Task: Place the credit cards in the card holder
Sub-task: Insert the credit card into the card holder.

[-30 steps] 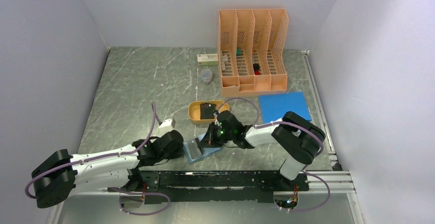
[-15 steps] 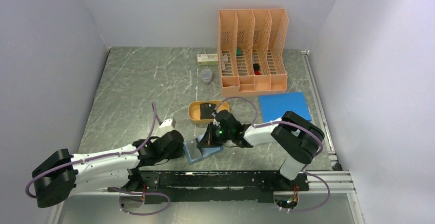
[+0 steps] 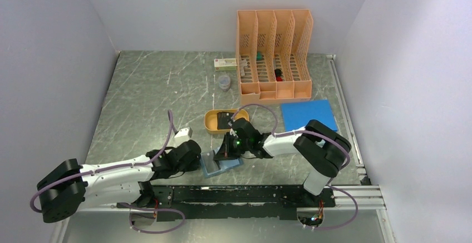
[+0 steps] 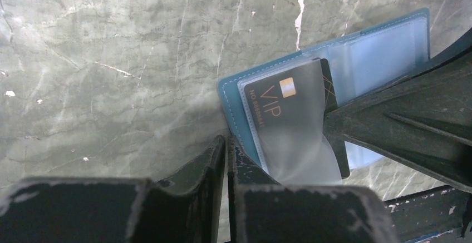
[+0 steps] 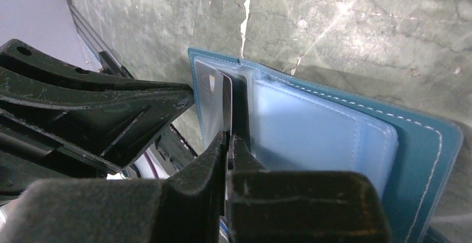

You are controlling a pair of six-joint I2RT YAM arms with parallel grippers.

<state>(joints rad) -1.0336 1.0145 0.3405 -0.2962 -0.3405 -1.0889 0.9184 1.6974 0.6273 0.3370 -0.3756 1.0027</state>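
The teal card holder [image 3: 216, 168] lies open near the front edge, clear pockets up [image 4: 236, 95] [image 5: 423, 143]. My left gripper [image 3: 198, 158] [image 4: 226, 143] is shut on its left edge. A dark credit card marked VIP [image 4: 284, 107] sits inside a clear pocket. My right gripper [image 3: 224, 153] [image 5: 228, 137] is shut on a second dark credit card [image 5: 227, 95], held on edge with its end inside the pockets next to the VIP card [image 4: 331, 84]. Another dark card [image 3: 225, 119] rests in the orange tray.
The orange oval tray [image 3: 211, 123] stands just behind the wallet. A bright-blue sheet [image 3: 309, 115] lies at the right, an orange file organiser [image 3: 274, 54] at the back. A small box [image 3: 225, 63] and a clear cup [image 3: 224, 82] also stand about.
The right gripper and its card have stayed in place at the wallet. The left arm has shifted a little while keeping its hold.
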